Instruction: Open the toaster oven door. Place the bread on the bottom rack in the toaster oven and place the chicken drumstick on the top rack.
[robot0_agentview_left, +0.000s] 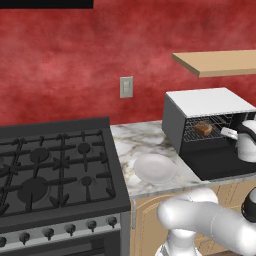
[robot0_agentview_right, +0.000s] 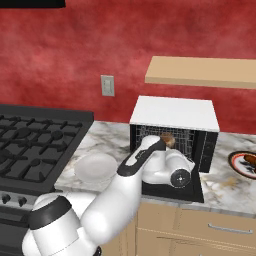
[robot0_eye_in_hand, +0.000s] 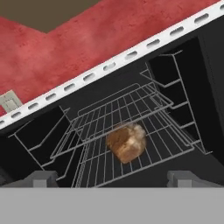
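Bread (robot0_eye_in_hand: 126, 142) sits on the lower rack just ahead of the spread, empty claw (robot0_eye_in_hand: 111, 177); withdraw straight, avoiding the racks.

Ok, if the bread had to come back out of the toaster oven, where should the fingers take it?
Across the two flanks of the bread, coming in level through the open front of the toaster oven; the wire rack above it likely blocks any overhead reach.

Black gas stove (robot0_agentview_left: 55, 165) at left; empty white plate (robot0_agentview_left: 154, 168) on the marble table (robot0_agentview_left: 135, 142) beside it. Wall switch (robot0_agentview_left: 126, 87) on the red wall (robot0_agentview_left: 75, 60); wooden shelf (robot0_agentview_right: 200, 71) above. Patterned plate (robot0_agentview_right: 245, 164) at far right.
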